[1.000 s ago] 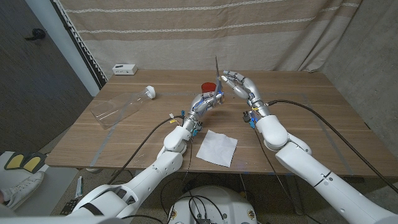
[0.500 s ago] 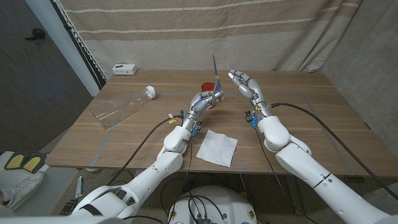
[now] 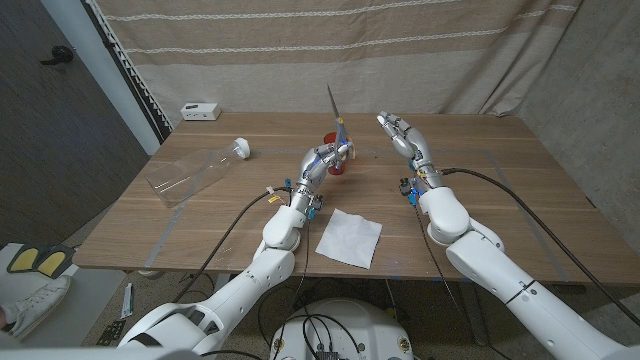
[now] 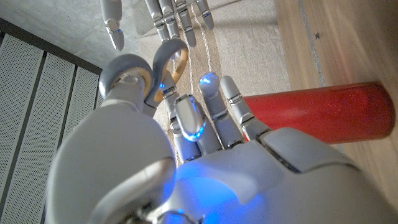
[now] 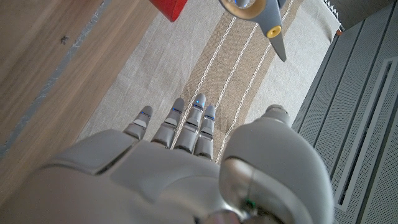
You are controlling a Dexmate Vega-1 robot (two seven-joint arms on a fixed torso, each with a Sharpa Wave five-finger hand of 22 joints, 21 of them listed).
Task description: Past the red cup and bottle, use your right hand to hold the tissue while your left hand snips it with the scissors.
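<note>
While your left hand [image 3: 325,160] is raised over the middle of the wooden table [image 3: 480,170] with the scissors [image 3: 334,107] gripped in it, blades pointing up and away toward the curtain, the thing that matters lies the other way: the tissue [image 3: 349,237] sits flat near the table's front edge, between your two forearms and behind both hands. The left wrist view shows the fingers [image 4: 214,109] curled around the scissors' handle loop [image 4: 169,59], so that grip looks settled, though you cannot tell from these pictures how far the blades are parted. Your right hand [image 3: 402,135] is up in the air beside the scissors' tip, fingers straight and slightly spread, holding nothing; the right wrist view confirms bare fingers reaching toward the curtain with the blade tip [image 5: 273,28] just ahead. The red cup [image 3: 336,140] stands right behind your left hand, and the clear bottle [image 3: 195,172] lies on its side well off to the left. As a judgement, the right hand is the farther of the two from the tissue's near corner, so it would need to draw back and down toward you to pinch a corner, and the scissors would then have to swing round to point at the lifted sheet.
</note>
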